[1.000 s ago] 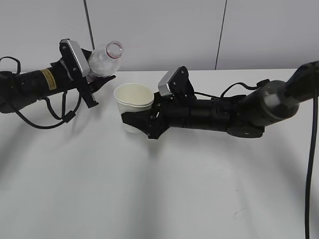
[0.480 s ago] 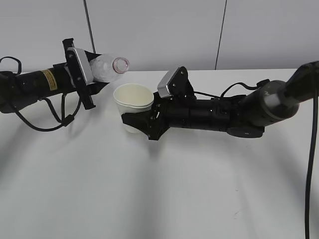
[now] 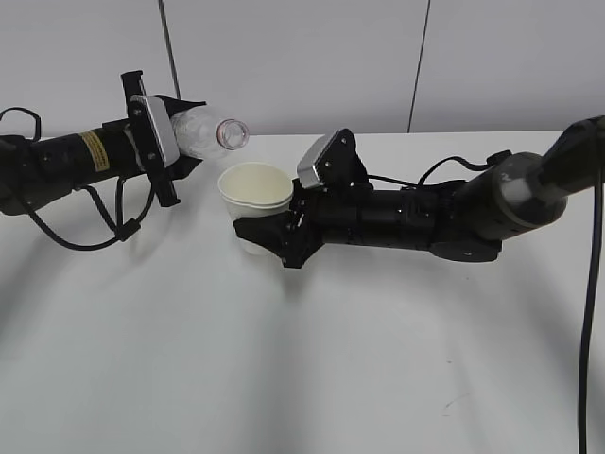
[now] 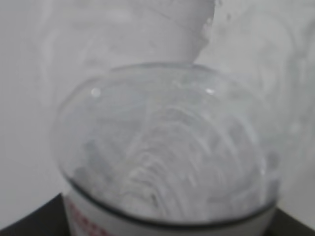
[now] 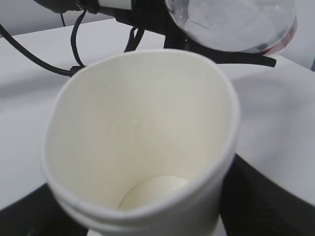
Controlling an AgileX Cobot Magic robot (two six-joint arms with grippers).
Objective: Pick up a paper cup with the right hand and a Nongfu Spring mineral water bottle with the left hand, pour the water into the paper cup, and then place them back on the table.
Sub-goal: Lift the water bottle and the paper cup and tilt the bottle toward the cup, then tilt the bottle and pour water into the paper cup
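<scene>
My left gripper [image 3: 172,142] is shut on the clear Nongfu Spring bottle [image 3: 206,133]. The bottle is tipped nearly level, with its open red-ringed mouth pointing right, just above and left of the cup's rim. In the left wrist view the bottle's shoulder [image 4: 167,147] fills the frame, with a strip of red-and-white label at the bottom. My right gripper [image 3: 263,232] is shut on the cream paper cup [image 3: 253,197], held upright above the white table [image 3: 284,378]. In the right wrist view the cup [image 5: 142,132] looks dry inside, with the bottle [image 5: 236,22] over its far rim.
Black cables [image 3: 104,222] hang from the left arm and lie behind the right arm [image 3: 444,168] on the table. A grey wall with dark vertical seams [image 3: 416,66] stands behind the table's far edge.
The left gripper has tipped the bottle further down, from mouth angled up to nearly level, and its mouth has moved right toward the cup. The cup and right arm have stayed about still.
</scene>
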